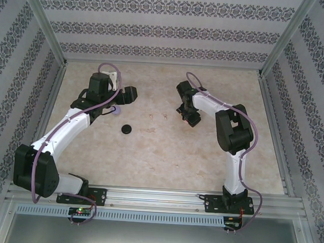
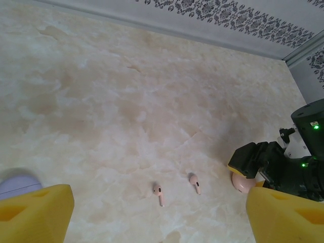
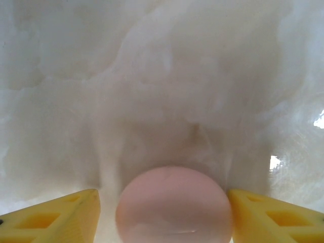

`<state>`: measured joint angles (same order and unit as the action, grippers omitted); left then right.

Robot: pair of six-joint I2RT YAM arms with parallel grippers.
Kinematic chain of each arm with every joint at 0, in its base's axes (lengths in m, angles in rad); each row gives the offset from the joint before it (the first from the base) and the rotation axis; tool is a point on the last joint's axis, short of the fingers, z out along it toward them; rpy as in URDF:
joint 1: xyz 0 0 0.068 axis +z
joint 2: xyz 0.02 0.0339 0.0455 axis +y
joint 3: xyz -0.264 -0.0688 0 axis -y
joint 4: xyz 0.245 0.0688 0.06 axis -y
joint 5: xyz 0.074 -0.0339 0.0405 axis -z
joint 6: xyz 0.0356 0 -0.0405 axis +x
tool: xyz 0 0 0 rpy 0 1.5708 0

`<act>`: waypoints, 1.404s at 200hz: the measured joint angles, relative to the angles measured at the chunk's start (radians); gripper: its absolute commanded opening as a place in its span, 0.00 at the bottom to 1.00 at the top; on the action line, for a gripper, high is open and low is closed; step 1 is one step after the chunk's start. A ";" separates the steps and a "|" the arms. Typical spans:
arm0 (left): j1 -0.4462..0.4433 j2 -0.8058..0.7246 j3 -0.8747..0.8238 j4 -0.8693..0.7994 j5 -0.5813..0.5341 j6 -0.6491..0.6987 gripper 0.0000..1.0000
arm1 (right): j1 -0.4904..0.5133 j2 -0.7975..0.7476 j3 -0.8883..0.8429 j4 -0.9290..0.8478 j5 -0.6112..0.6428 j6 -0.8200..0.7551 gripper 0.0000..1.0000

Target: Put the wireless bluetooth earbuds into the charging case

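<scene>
L gripper (image 2: 158, 215) was wide open w/ nothing betw. its yellow fingers (image 2: 35, 215), which sat in the bottom corners of the L wrist view, above the marbled table (image 2: 126, 101). In that view the two pink earbuds lay loose on the table at lower centre: near earbud (image 2: 159, 193) and, just to its right and a bit higher in frame, far earbud (image 2: 195, 183). They were close together but not touching, stems pointing toward the bottom of the frame. Purple case (image 2: 17, 185) peeked in at lower left, just above the L-hand finger pad and partly cut off by it. At lower right the pink case (image 2: 242, 185) sat on the table under the black body of the R arm. In the R wrist view the R gripper (image 3: 163, 207) stood astride that pink case, jaws apart. A sliver of table showed betw. the case and the finger at bottom left of frame, while the finger at bottom right sat at the case's edge; contact there couldn't be told. No firm hold was visible. Case lid looked closed. In the top view the black case (image 1: 127, 129) lay alone at centre-left, below the L gripper, and the R gripper was at upper centre-right.
</scene>
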<state>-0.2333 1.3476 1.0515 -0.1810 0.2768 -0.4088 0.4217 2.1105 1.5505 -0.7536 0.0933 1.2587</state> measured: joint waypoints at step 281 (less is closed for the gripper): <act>0.000 0.022 0.008 0.039 0.064 -0.010 0.89 | 0.108 -0.220 -0.128 0.002 -0.026 -0.604 0.75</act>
<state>-0.2333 1.3697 1.0592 -0.1417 0.3408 -0.4191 0.5293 1.8908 1.4223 -0.7517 0.0669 0.6544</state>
